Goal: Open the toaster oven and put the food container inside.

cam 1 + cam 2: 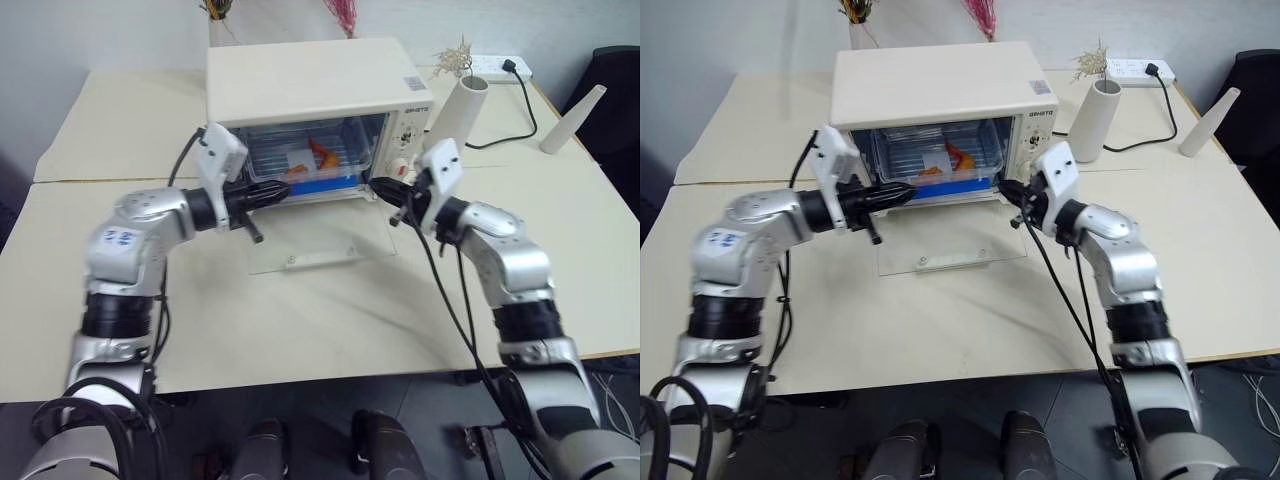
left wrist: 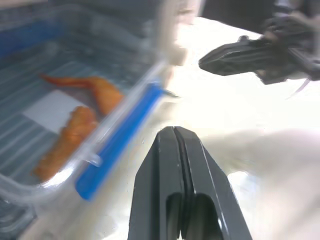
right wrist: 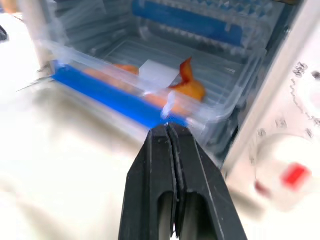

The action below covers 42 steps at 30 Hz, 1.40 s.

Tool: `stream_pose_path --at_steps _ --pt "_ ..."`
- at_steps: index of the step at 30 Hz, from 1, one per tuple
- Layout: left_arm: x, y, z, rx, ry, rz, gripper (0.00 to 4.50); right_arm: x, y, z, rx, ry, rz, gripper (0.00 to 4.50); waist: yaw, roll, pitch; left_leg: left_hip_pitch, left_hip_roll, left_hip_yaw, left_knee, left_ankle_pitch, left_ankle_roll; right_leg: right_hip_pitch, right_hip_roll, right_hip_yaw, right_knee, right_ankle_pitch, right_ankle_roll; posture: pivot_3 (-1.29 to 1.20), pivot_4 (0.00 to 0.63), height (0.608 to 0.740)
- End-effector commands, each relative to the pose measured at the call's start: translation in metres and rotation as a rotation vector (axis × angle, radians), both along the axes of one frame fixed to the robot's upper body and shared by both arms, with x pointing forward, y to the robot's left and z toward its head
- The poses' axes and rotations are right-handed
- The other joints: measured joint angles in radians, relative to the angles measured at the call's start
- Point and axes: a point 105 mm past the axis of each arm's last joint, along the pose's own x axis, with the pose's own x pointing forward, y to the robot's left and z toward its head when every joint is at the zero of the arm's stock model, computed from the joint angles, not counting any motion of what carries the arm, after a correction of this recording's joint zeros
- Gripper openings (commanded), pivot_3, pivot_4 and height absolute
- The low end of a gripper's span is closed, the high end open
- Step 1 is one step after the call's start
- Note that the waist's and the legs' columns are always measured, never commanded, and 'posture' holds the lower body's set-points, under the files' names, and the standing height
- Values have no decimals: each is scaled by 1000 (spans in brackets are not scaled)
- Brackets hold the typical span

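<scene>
At the top middle of the head view, the toaster oven (image 1: pixel 310 90) sits on the pale desk (image 1: pixel 300 320). Its glass door (image 1: pixel 318 240) is dropped open and lies flat in front of it. Inside the oven sits the food container (image 1: pixel 315 160), a clear box with a blue strip along its front edge and orange food in it. The box is in the oven's mouth, with its front edge near the opening.

On the left side of the frame, the left claw (image 1: pixel 268 195) is level and points toward the oven's lower left corner. Its two black fingers are pressed together and hold nothing. On the right side, the right claw (image 1: pixel 382 186) points at the oven's lower right corner, just under the knobs (image 1: pixel 408 140). Its fingers are pressed together too, with nothing between them. Both claws are just outside the opening, one at each end of the box.

A white tube vase (image 1: pixel 458 110) and a power strip (image 1: pixel 497 68) stand at the upper right.
</scene>
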Motion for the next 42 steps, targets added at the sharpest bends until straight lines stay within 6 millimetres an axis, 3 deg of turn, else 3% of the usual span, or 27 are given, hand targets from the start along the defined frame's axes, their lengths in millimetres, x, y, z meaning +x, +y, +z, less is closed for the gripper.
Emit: stream_pose_path --at_steps 1,8,14,18,23,26,30,35,38,42 --pt "-34 16 24 7 -41 -83 392 -38 -8 17 -6 -23 59 0 1 0 0 0 0 -2 0 0 0 0 0 0 0 0 0 0 150 740" --pt "-85 55 45 125 4 -131 2479 -87 -34 -30 -40 175 -6 0 17 0 0 1 0 -4 1 0 0 1 0 2 -1 0 0 0 150 740" --pt "-103 65 48 179 27 -134 4388 -83 -33 -73 -4 269 -132 0 25 0 0 2 -1 -3 1 0 1 1 0 4 0 0 0 0 150 740" --pt "-107 61 49 203 5 -140 4483 -59 -27 -98 22 283 -224 0 24 0 0 2 -1 -2 1 0 1 0 0 4 0 0 -1 0 150 740" --pt "-108 58 51 209 -12 -146 4483 -35 -17 -109 44 274 -241 0 22 1 0 2 -1 -2 0 0 1 -2 0 5 1 0 -1 0 150 740" --pt "-107 58 52 210 -17 -140 4483 -23 -9 -97 67 234 -218 0 21 1 1 2 0 -1 0 0 1 -2 1 5 1 0 -1 0 150 740" --pt "-104 60 53 208 -26 -128 4483 -14 -8 -58 88 135 -188 0 21 1 1 1 0 -1 0 0 1 -3 1 5 1 0 -1 0 150 740" --pt "-99 68 52 199 -36 -81 4483 -18 -18 30 224 -28 -146 0 22 4 3 -1 0 0 1 0 1 -5 0 6 2 0 -1 0 150 740" --pt "-94 71 52 175 -47 -58 4483 -21 -24 51 257 -59 -140 0 23 4 2 -1 0 1 0 0 1 -7 1 6 3 0 -1 0 150 740" --pt "-85 74 52 139 -64 -25 4483 -23 -40 49 199 -49 -167 0 25 4 2 -1 0 8 0 -1 0 -7 1 6 3 0 -1 0 150 740"
